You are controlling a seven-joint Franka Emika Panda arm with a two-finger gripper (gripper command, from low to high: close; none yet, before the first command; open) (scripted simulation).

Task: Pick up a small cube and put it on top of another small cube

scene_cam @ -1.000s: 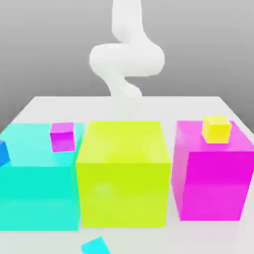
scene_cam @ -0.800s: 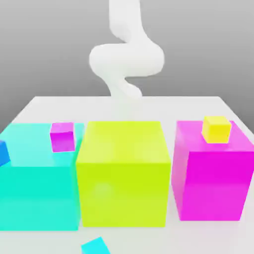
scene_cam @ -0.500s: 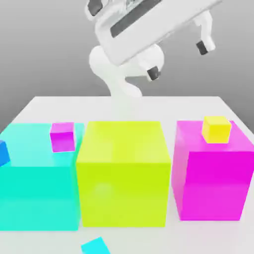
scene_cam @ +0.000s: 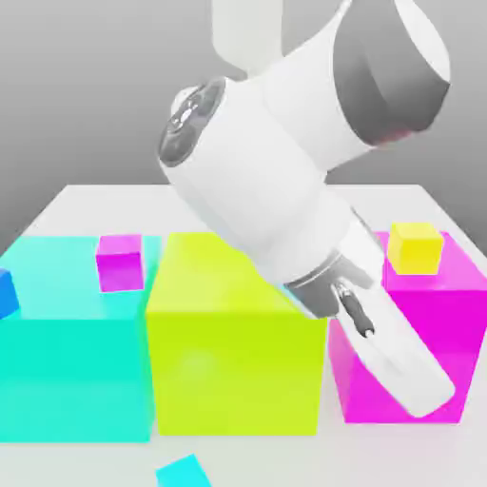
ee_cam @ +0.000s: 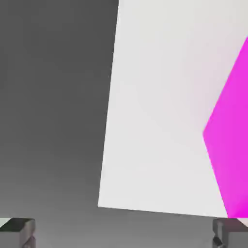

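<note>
Cyan small cube (scene_cam: 183,472) seemingly well apart from spread, empty end effector (ee_cam: 124,232)

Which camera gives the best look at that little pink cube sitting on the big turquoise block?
The exterior view: the small magenta cube sits in plain sight on top of the big cyan block, toward that view's left. The hand view instead looks at the white table and a face of the big magenta block.

Three big blocks on the table (scene_cam: 86,202) — cyan (scene_cam: 71,361), yellow-green (scene_cam: 228,361), magenta (scene_cam: 418,314) — and four small cubes: magenta (scene_cam: 119,262), yellow (scene_cam: 415,247), blue (scene_cam: 6,293), light cyan (scene_cam: 183,472).
</note>
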